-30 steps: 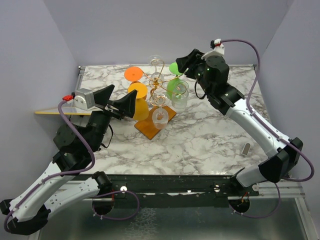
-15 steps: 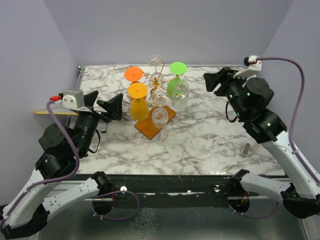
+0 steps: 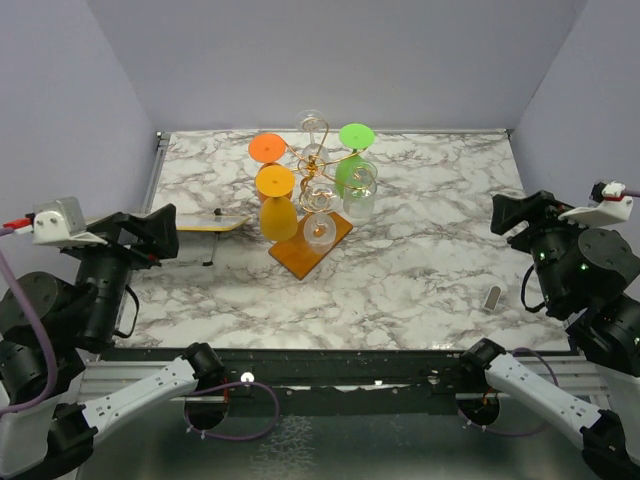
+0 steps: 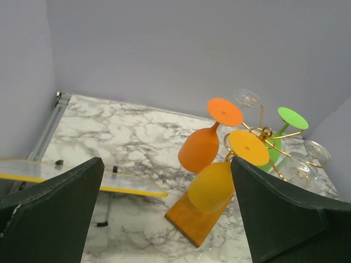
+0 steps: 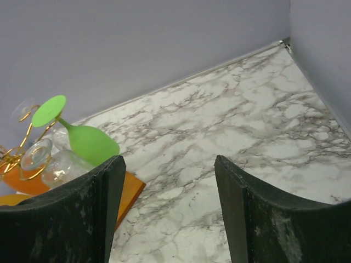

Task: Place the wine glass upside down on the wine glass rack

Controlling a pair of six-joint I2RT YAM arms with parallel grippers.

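Note:
The wine glass rack (image 3: 314, 163) is gold wire on an orange-brown wooden base (image 3: 297, 256) at the table's middle back. Several wine glasses hang on it upside down: an orange one (image 3: 266, 148), a yellow one (image 3: 279, 216), a green one (image 3: 350, 174) and clear ones (image 3: 360, 194). My left gripper (image 3: 150, 232) is open and empty, far left of the rack. My right gripper (image 3: 519, 213) is open and empty, far right of it. The left wrist view shows the rack (image 4: 264, 133) and the yellow glass (image 4: 216, 187) between its fingers (image 4: 285, 213). The right wrist view shows the green glass (image 5: 91, 143) beyond its fingers (image 5: 71, 213).
A clear sheet with a yellow edge (image 3: 214, 222) stands on thin legs at the left, also in the left wrist view (image 4: 82, 175). A small grey piece (image 3: 491, 296) lies at the right front. Purple walls close the back and both sides.
Both arms have drawn back from the rack to the near corners, the left one leftward and the right one rightward. The glasses on the rack have not moved.

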